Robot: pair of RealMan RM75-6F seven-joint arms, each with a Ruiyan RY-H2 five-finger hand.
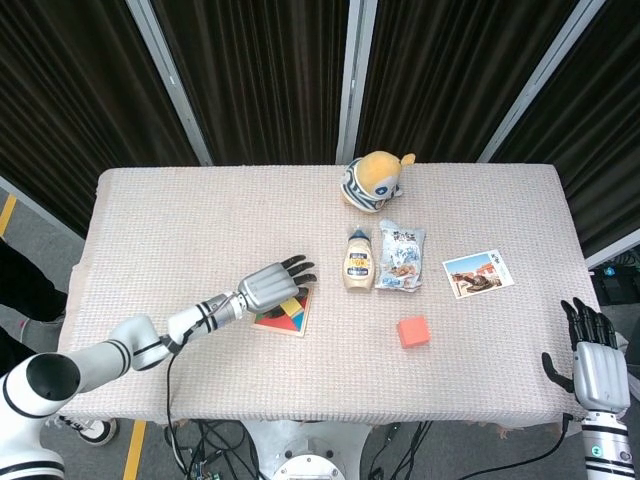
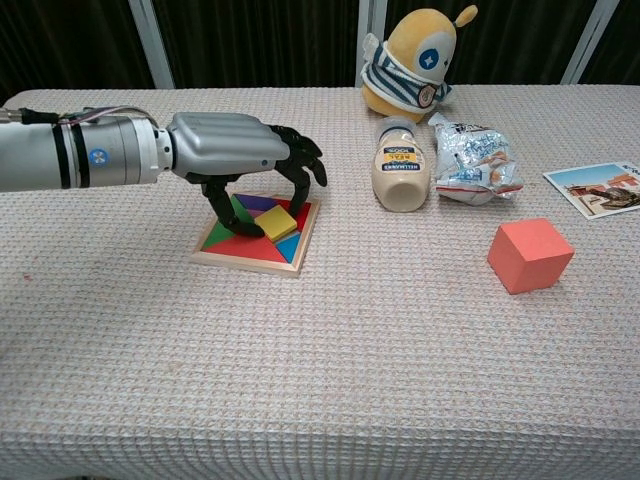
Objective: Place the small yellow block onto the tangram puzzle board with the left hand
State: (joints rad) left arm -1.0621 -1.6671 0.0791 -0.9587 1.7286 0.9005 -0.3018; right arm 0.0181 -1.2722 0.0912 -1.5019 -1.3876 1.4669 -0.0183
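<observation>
Chest view is showing you the left hand (image 2: 235, 150) pinching the small yellow block (image 2: 277, 222) between thumb and finger, just over the tangram puzzle board (image 2: 258, 232). Only the head view is catching your right hand (image 1: 595, 358), hanging open-fingered off the tabletop (image 1: 200, 220).

Plush toy (image 2: 415, 58), mayonnaise bottle (image 2: 399, 168), snack bag (image 2: 472, 158), postcard (image 2: 597, 188), orange cube (image 2: 530, 255).
</observation>
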